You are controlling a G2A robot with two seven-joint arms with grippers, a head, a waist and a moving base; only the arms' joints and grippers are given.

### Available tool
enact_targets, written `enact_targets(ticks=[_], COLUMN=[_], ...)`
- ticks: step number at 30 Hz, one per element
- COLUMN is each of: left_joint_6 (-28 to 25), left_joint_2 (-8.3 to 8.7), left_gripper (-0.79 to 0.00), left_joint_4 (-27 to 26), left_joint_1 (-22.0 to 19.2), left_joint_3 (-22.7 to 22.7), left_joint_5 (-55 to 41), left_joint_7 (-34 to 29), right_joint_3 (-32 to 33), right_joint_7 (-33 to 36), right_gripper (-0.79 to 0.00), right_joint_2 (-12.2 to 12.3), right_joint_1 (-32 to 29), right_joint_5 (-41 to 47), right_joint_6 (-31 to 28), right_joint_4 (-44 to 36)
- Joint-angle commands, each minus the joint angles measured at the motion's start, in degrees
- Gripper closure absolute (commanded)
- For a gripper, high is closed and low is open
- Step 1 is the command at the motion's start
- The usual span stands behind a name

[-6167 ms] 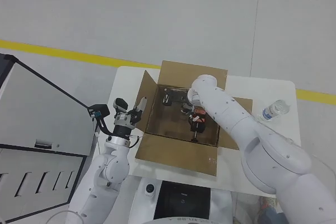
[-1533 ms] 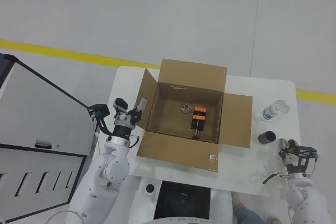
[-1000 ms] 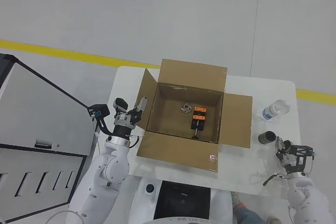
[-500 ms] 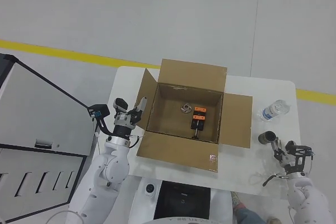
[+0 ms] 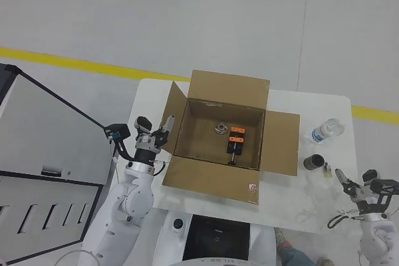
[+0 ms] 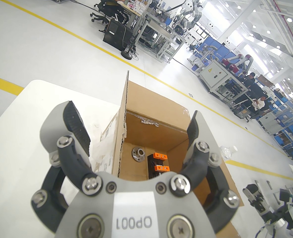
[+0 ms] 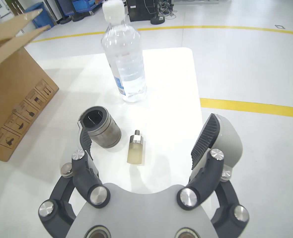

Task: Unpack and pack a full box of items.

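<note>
Right jaws: wide, empty, near the plug (image 7: 136, 149) on the counter (image 7: 171, 75).
Left jaws: wide, empty, beside the box (image 5: 279, 143).
Next reach: I'd drop straight onto the clamp (image 5: 235, 138), avoiding the box's walls.

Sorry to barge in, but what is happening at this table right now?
The robot is unpacking a cardboard box. A water bottle, a metal sleeve and a small threaded fitting stand on the table beside it, with the right end effector open and empty near them. A metal flange and an orange-and-black clamp lie in the box. The left end effector hangs open at the box's other side.
</note>
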Motion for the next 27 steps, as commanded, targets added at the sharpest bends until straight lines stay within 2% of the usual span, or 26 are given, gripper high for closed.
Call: enact_targets(ticks=[1, 4, 9, 14, 19, 25, 26, 27], left_joint_6=[0.0, 0.0, 0.0, 0.0, 0.0, 0.0, 0.0, 0.0], left_joint_2=[0.0, 0.0, 0.0, 0.0, 0.0, 0.0, 0.0, 0.0], left_gripper=[-0.785, -0.785, -0.785, -0.785, -0.785, -0.785, -0.785, -0.785], left_joint_4=[0.0, 0.0, 0.0, 0.0, 0.0, 0.0, 0.0, 0.0], left_joint_1=[0.0, 0.0, 0.0, 0.0, 0.0, 0.0, 0.0, 0.0], left_joint_3=[0.0, 0.0, 0.0, 0.0, 0.0, 0.0, 0.0, 0.0], left_joint_5=[0.0, 0.0, 0.0, 0.0, 0.0, 0.0, 0.0, 0.0], left_joint_7=[0.0, 0.0, 0.0, 0.0, 0.0, 0.0, 0.0, 0.0], right_joint_3=[2.0, 5.7, 10.8, 11.5, 6.5, -3.4, -4.9, -6.8], right_joint_7=[1.1, 3.0, 12.6, 21.8, 27.0, 27.7, 28.0, 28.3], right_gripper=[-0.782, -0.785, -0.785, -0.776, -0.714, -0.656, -0.625, -0.474], right_joint_2=[0.1, 0.3, 0.7, 1.1, 1.2, 0.6, 0.5, 0.4], right_joint_1=[-1.6, -3.4, -2.6, 0.0, 3.2, 4.9, 4.9, 4.8], right_joint_5=[3.9, 10.4, 25.1, 33.0, 33.1, 26.7, 25.4, 25.3], right_joint_6=[-2.0, -3.1, -0.9, 2.4, 5.3, 9.3, 10.2, 11.3], right_joint_4=[-3.1, -8.5, -17.0, -24.1, -29.4, -34.9, -35.6, -36.5])
